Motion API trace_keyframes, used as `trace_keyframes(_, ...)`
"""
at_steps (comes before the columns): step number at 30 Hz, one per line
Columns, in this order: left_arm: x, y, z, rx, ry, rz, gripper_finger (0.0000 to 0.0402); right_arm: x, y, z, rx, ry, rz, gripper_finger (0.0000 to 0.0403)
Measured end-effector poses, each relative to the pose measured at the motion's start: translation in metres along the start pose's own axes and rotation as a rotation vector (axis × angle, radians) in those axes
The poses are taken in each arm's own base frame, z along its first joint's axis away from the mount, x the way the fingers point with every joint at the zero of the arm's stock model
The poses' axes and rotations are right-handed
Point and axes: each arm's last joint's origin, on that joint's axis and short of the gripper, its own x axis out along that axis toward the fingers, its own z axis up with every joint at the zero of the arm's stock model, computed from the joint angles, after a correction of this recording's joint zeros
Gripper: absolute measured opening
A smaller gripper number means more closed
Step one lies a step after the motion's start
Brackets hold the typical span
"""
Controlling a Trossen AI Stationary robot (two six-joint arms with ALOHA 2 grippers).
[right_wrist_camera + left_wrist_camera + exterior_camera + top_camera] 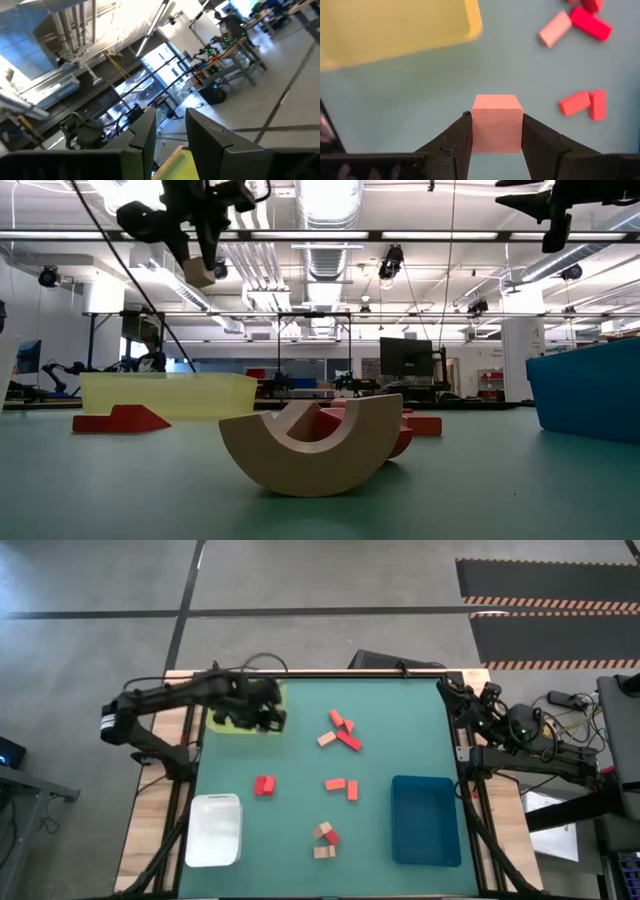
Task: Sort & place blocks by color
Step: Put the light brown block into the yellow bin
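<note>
My left gripper (267,717) hangs high over the table beside the yellow-green tray (228,723), shut on a pale salmon-tan cube (497,112). The low view shows that cube (199,273) far above the mat. Loose blocks lie on the green mat: a red and salmon cluster (340,730), a red pair (264,785), an orange pair (342,787) and a tan and red group (324,839). A tan arch block (310,445) rests on its curved back in the low view. My right gripper (169,132) is parked at the table's right edge, open by a narrow gap, pointing into the room. My left gripper pinches the cube between its two fingers, one on each opposite side face (479,131). The fingers (455,145) point down from above. The cube is lifted clear of the table, and its end face sticks out past the fingertips.
A white tray (215,830) sits at the near left and a blue tray (425,820) at the near right. Bare mat lies between the yellow-green tray and the red pair. The right arm (500,725) stays off the mat's right side. A person shows far behind in the room.
</note>
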Motion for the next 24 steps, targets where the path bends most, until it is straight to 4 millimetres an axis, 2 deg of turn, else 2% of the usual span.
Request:
trace_keyframes(5, -0.004, 0.022, 0.030, 0.037, -0.051, 0.021, 0.0129, 0.000, -0.001, 0.000, 0.001, -0.015, -0.023, 0.0095)
trace_keyframes(11, 0.012, 0.039, 0.067, 0.079, -0.054, 0.094, 0.0129, 0.001, -0.001, 0.000, 0.001, -0.011, -0.027, 0.0095)
trace_keyframes(19, 0.057, 0.056, 0.105, 0.103, 0.021, 0.191, 0.0129, 0.002, -0.001, -0.001, 0.016, -0.006, -0.030, 0.0095)
trace_keyframes(24, 0.091, 0.068, 0.120, 0.068, 0.037, 0.214, 0.0129, 0.002, -0.001, -0.001, 0.017, -0.007, -0.030, 0.0095)
